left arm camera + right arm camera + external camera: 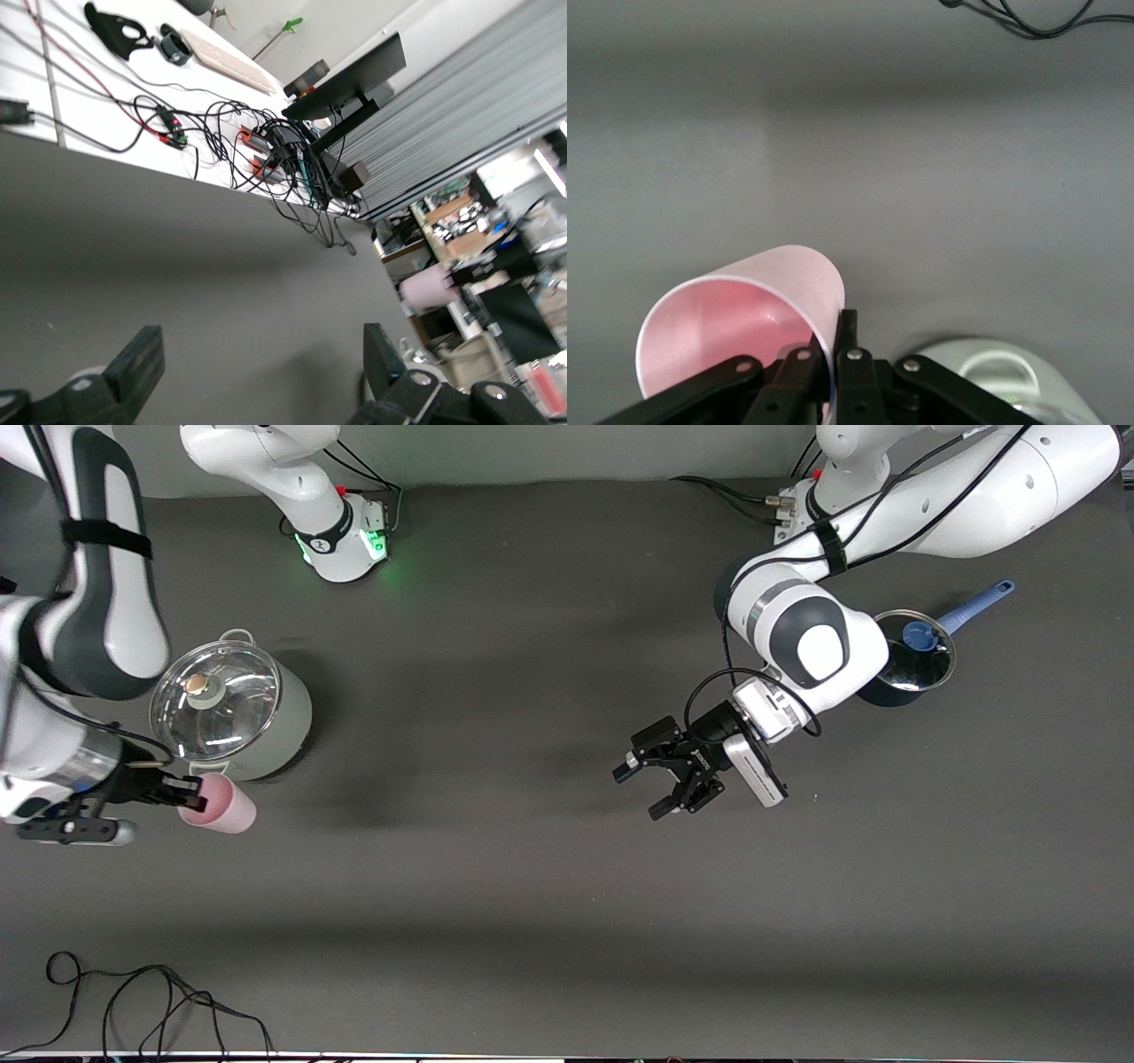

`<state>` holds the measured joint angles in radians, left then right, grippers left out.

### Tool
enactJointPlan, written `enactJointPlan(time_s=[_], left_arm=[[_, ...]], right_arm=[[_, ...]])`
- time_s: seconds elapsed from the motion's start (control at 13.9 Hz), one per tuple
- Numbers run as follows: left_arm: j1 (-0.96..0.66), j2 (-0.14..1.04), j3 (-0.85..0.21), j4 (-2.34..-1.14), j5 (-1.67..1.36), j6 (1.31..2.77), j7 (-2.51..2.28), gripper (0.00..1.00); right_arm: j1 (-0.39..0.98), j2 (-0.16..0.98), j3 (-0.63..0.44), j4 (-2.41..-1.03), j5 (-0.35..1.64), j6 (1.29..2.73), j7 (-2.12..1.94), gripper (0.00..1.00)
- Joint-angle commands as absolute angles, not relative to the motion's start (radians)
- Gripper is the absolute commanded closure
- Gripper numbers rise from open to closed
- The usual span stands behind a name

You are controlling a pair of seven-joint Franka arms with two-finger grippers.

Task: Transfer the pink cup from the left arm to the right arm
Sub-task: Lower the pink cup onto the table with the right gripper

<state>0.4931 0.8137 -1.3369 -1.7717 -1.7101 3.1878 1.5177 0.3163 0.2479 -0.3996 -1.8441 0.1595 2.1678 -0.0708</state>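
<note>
The right gripper (188,794) is clamped on the rim of the pink cup (221,804), one finger inside the mouth and one outside, as the right wrist view shows (833,354). The cup (744,319) is tipped on its side at the right arm's end of the table, just beside the lidded grey-green pot (235,713) and nearer the front camera than it; it hangs well above the table (532,886). The left gripper (660,788) hovers over the bare middle of the table with its claws spread wide, holding nothing. A small dark saucepan with a blue handle (917,657) sits under the left arm.
</note>
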Motion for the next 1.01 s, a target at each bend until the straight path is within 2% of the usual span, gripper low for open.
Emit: enactJointPlan(time_s=[0.0, 0.43, 0.65, 0.94], left_arm=[[0.512, 0.808, -1.348, -1.779, -1.715, 3.155, 1.369, 0.00], [0.451, 0.804, -1.327, -1.815, -1.700, 3.195, 1.428, 0.00], [0.433, 0.804, -1.309, -1.813, -1.695, 3.255, 1.436, 0.00], [0.425, 0.804, -1.273, -1.821, -1.695, 3.267, 1.496, 0.00]], right_arm=[[0.351, 0.207, -0.400, -2.023, 0.156, 2.389, -0.080, 1.00], [0.402, 0.340, -0.391, -2.049, 0.302, 2.577, -0.078, 1.00], [0.402, 0.400, -0.384, -2.039, 0.321, 2.595, -0.080, 1.00], [0.402, 0.423, -0.376, -2.039, 0.336, 2.599, -0.080, 1.00]])
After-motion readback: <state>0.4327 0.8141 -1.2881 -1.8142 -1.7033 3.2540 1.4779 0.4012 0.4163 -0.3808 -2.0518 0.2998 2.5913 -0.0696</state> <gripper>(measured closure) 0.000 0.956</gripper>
